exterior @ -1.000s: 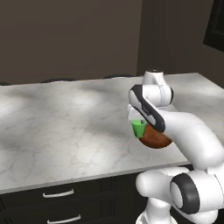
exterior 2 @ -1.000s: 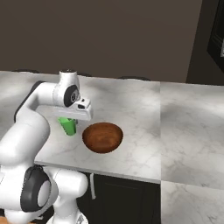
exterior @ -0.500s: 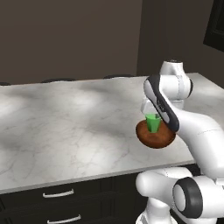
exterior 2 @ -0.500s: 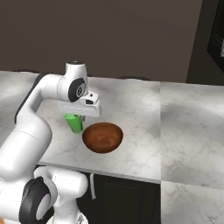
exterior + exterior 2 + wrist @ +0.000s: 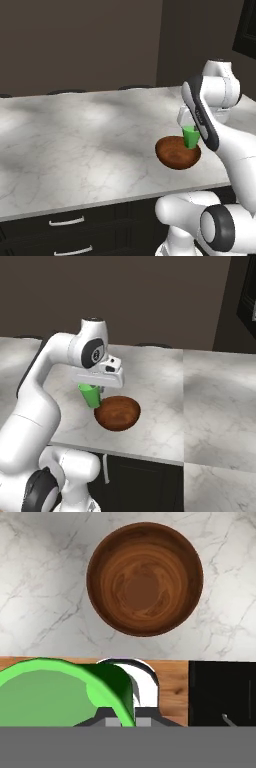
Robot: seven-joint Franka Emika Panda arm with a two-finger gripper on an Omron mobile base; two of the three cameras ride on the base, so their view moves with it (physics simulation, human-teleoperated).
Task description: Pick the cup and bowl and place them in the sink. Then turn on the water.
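Just beside gripped cup (image 5: 91,395), bowl (image 5: 117,413)

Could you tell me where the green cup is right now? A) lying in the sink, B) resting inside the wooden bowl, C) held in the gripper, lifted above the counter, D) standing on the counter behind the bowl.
C: the gripper is shut on the cup, which hangs clear of the marble counter next to the bowl; the bowl's inside is bare in the hand view.
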